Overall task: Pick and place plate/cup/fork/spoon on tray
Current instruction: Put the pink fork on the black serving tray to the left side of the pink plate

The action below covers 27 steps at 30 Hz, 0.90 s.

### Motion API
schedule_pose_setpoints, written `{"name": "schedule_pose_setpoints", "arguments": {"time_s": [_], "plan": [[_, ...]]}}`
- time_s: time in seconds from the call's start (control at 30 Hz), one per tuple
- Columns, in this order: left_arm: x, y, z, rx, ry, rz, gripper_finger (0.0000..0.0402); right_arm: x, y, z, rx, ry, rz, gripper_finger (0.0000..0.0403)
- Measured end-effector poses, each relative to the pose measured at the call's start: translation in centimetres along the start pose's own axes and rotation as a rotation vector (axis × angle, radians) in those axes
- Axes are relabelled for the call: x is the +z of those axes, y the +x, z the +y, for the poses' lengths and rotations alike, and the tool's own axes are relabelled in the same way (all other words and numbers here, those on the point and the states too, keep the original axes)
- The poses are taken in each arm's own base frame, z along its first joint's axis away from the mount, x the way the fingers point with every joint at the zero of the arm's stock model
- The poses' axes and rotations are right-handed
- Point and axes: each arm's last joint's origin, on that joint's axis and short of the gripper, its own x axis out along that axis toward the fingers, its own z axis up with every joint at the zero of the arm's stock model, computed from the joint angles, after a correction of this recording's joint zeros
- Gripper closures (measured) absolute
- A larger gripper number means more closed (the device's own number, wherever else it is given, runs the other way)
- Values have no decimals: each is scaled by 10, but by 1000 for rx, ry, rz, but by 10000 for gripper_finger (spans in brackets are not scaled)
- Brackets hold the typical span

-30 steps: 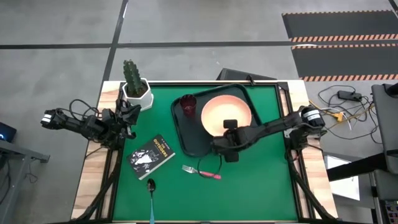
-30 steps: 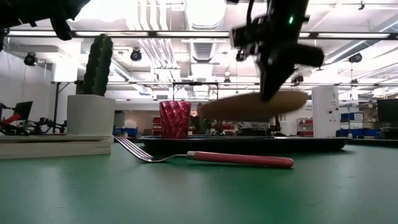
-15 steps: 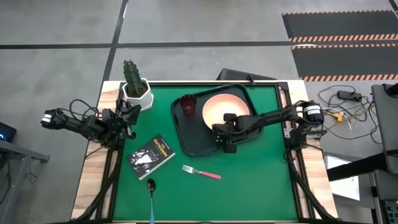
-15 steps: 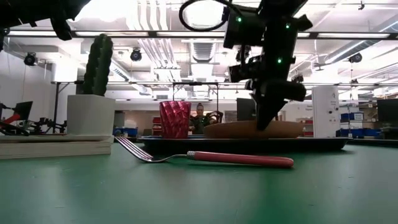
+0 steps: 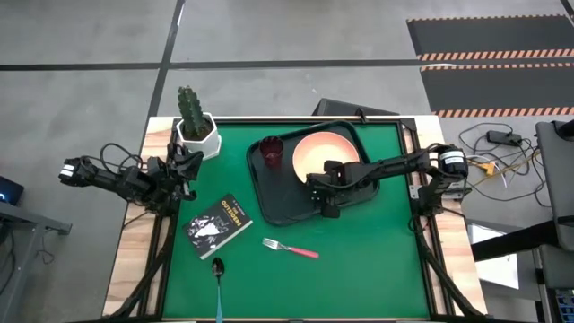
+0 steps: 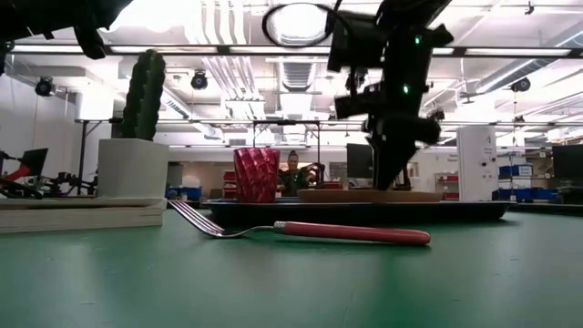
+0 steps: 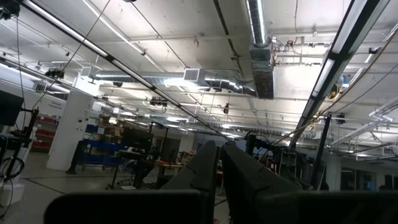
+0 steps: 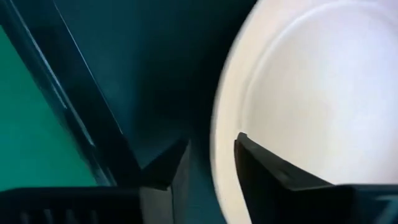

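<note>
The peach plate (image 5: pixel 330 151) lies flat in the right half of the dark tray (image 5: pixel 273 193), and the low view shows the plate (image 6: pixel 364 195) level on it. The red cup (image 5: pixel 272 151) stands upright in the tray's far left corner. My right gripper (image 5: pixel 316 182) points down at the plate's near-left rim (image 8: pixel 219 155). It is open, with one finger over the plate and one over the tray floor. On the green mat nearer the front lie the pink-handled fork (image 5: pixel 291 248) and the blue-handled spoon (image 5: pixel 218 274). My left gripper (image 7: pixel 219 162) waits shut at the table's left edge.
A black book (image 5: pixel 218 222) lies on the mat to the left of the fork. A cactus in a white pot (image 5: pixel 193 126) stands at the far left corner. The fork (image 6: pixel 346 232) lies just in front of the tray's near rim (image 6: pixel 364 211).
My right gripper has gone toward the far edge and down over the tray with the plate. The plate hung tilted above the tray a second ago and now lies flat on it.
</note>
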Motion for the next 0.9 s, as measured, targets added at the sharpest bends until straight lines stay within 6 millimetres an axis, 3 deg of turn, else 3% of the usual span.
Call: {"name": "schedule_pose_setpoints", "arguments": {"time_s": [0.23, 0.43, 0.73, 0.9], "plan": [[0, 0, 0, 0, 3, -1, 394, 8, -31, 17, 100, 116, -134, 261], [1, 0, 0, 2, 0, -8, 394, 13, -45, 56, 177, 109, -311, 262], [2, 0, 0, 4, -8, -19, 394, 14, -46, 131, 140, 13, -734, 273], [2, 0, 1, 5, -12, -21, 394, 6, -37, 150, 73, -30, -936, 271]]}}
